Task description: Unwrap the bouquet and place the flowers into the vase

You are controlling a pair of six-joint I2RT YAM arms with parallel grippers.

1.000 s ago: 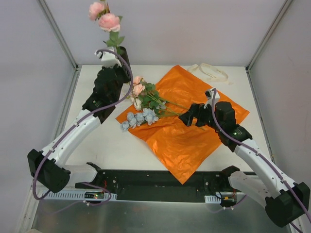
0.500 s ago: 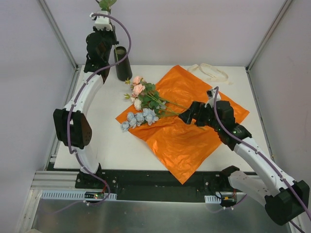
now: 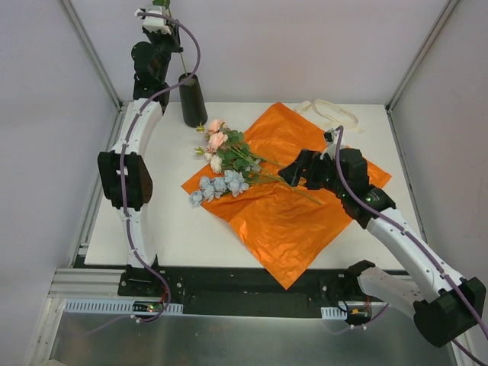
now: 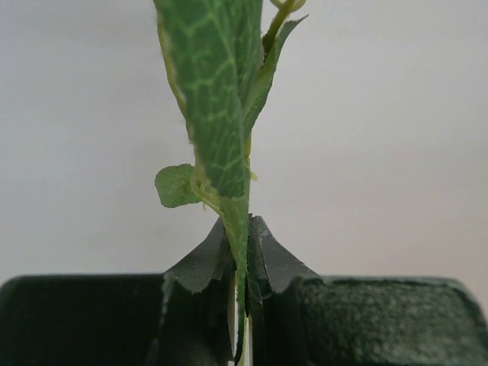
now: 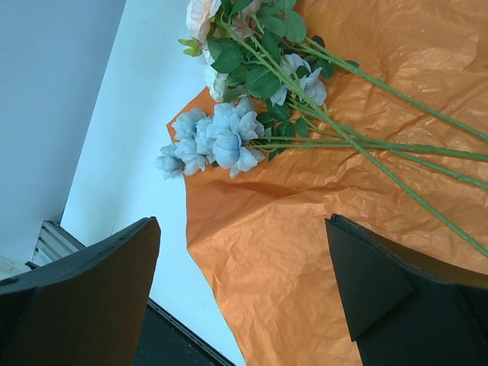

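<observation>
White tabletop (image 3: 164,221), upper left: left gripper (image 3: 156,19) is pinching a stem (image 4: 229,137) over the vase (image 3: 192,99); lower it plumb. Right gripper (image 5: 240,252) is gaping.

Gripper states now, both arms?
Left gripper: shut on a leafy flower stem.
Right gripper: open, holding nothing, over the orange paper.

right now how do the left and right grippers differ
The left gripper is shut on a stem; the right gripper is open and empty. The left gripper sits high above the vase; the right gripper hangs low over the paper, near the loose flowers. Both are black.
</observation>
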